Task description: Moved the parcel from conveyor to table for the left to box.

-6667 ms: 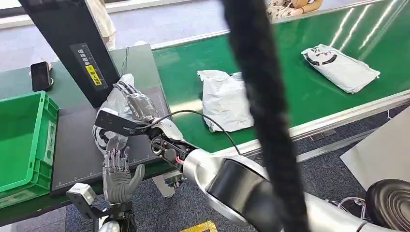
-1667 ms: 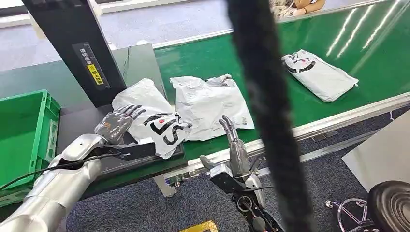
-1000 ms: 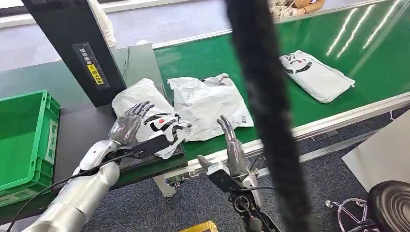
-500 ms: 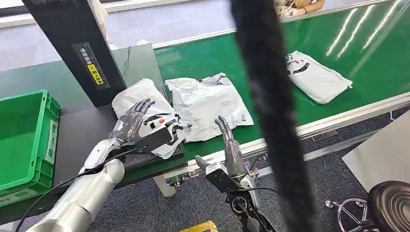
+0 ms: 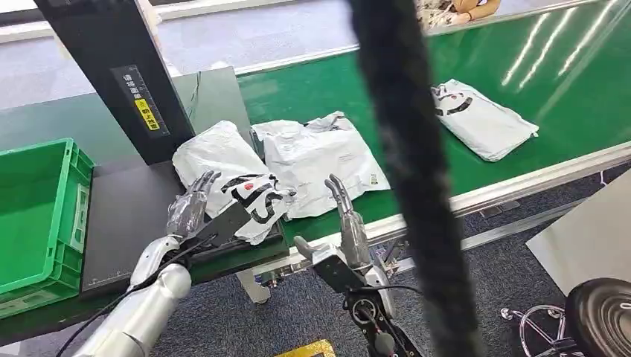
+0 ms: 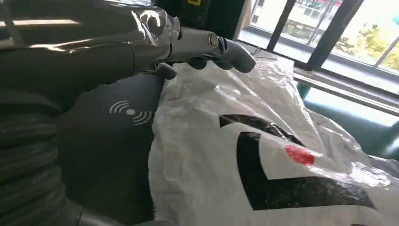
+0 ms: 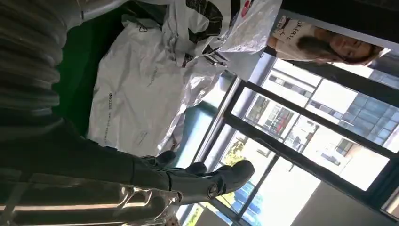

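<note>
Left robot hand: the left robot hand [image 5: 190, 208] hovers at the near edge of the printed parcel [image 5: 227, 175], fingers together and slightly curled and holding nothing; the left wrist view shows the fingertips [image 6: 230, 49] just above the plastic.
Right robot hand: the right robot hand [image 5: 344, 223] stands upright in front of the conveyor's rail, fingers apart, empty.
Conveyor: the green conveyor [image 5: 521, 67] carries a crumpled white parcel [image 5: 320, 160] touching the printed one, and a third parcel [image 5: 484, 119] well apart.
Desk: the printed parcel lies on the dark desk [image 5: 123, 216], its near corner overhanging the front edge.
Green box: the green box [image 5: 37, 216], left of the desk, looks empty inside.
Risk, slip: thin glossy plastic may slide out of a loose grasp.
Risk, fall: a nudge at the overhanging corner could tip the parcel off.
Risk, snag: the neighbouring parcel may be dragged along.
</note>
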